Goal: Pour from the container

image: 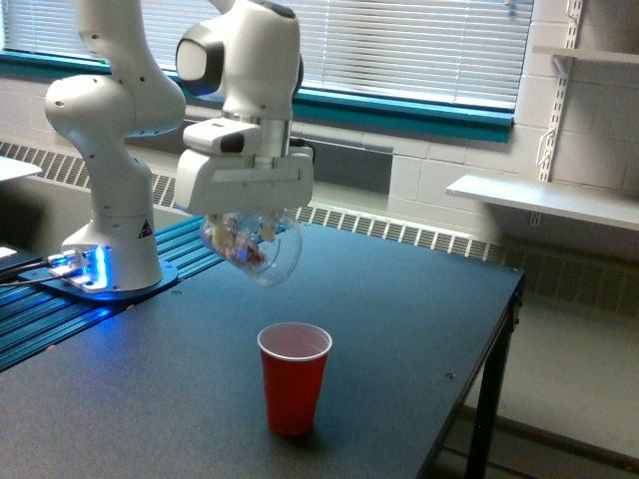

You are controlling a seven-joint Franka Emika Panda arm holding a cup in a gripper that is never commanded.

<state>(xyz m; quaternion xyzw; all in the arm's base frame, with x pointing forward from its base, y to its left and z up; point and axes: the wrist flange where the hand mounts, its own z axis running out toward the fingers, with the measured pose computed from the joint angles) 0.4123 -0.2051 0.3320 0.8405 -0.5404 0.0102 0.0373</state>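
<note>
The container (252,246) is a clear mug-like cup with reddish and whitish pieces showing through its wall. It hangs under the white hand of my arm, tilted, with my gripper (243,222) shut on it. It is above and to the exterior view's left of a red plastic cup (294,377), which stands upright on the dark table (399,299) with its mouth open. My fingertips are hidden behind the hand and the container.
The arm's white base (110,249) stands on a blue ribbed platform (200,239) at the exterior view's left. The table's edge runs down the exterior view's right side, with floor beyond. White shelves (544,200) hang on the far wall.
</note>
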